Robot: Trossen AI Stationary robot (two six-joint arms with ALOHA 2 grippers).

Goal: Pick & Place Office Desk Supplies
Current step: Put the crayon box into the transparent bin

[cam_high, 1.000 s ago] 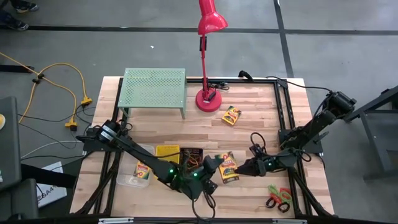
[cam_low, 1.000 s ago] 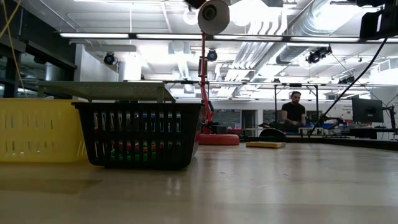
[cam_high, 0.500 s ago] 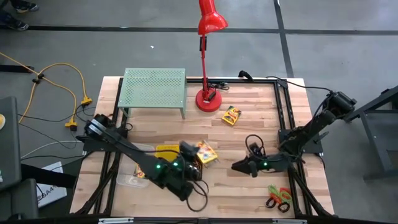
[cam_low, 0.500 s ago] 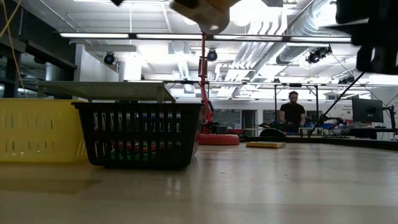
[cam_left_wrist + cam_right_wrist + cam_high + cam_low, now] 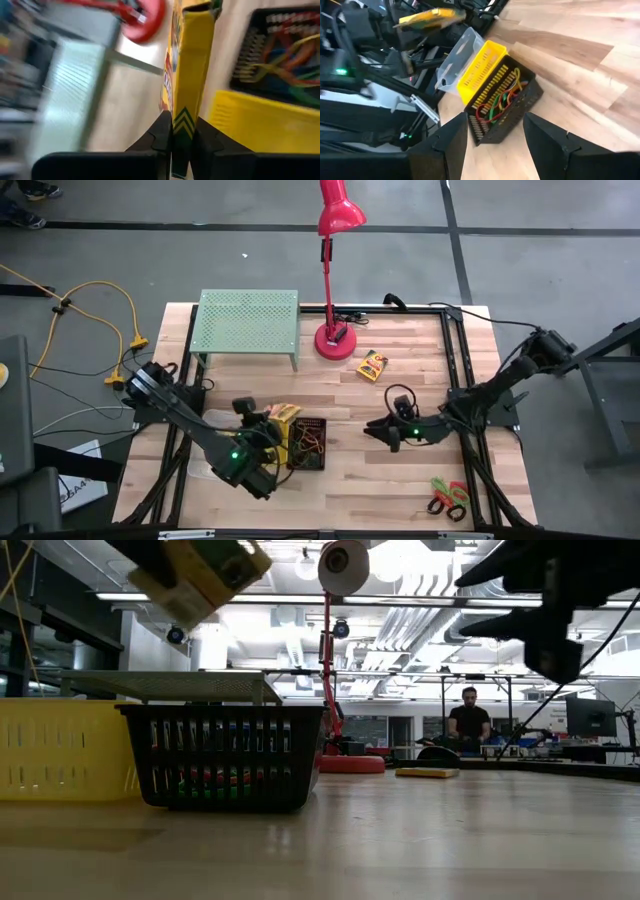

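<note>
My left gripper (image 5: 270, 420) is shut on a yellow crayon box (image 5: 284, 414), which hangs in the air over the yellow bin (image 5: 481, 69) and the black-mesh bin (image 5: 310, 443). In the low view the box (image 5: 200, 575) sits tilted, well above the mesh bin (image 5: 225, 755). Coloured loops (image 5: 497, 102) lie inside the mesh bin. My right gripper (image 5: 376, 430) stands open to the right of the bins, with nothing between its fingers. A second crayon box (image 5: 372, 365) lies flat near the lamp's base. Scissors (image 5: 448, 498) lie at the near right. My left gripper pinches the crayon box between its two fingers (image 5: 162, 134) at one end (image 5: 183, 125), one finger on each broad face, the narrow yellow side turned toward the wrist camera. The box runs on away from the fingers. It is lifted clear and tilted.
A light-green perforated rack (image 5: 248, 325) stands at the far left and a red desk lamp (image 5: 333, 335) at the far middle. A clear bin (image 5: 456, 56) stands beside the yellow one. Bare wood lies between the bins and the scissors. A person (image 5: 470, 720) sits far behind the table.
My left gripper has carried the crayon box from the table's middle toward its left edge, over the bins, rolling its wrist so that the box has turned about. My right gripper has drifted a little toward the left and far edges, and stays open.
</note>
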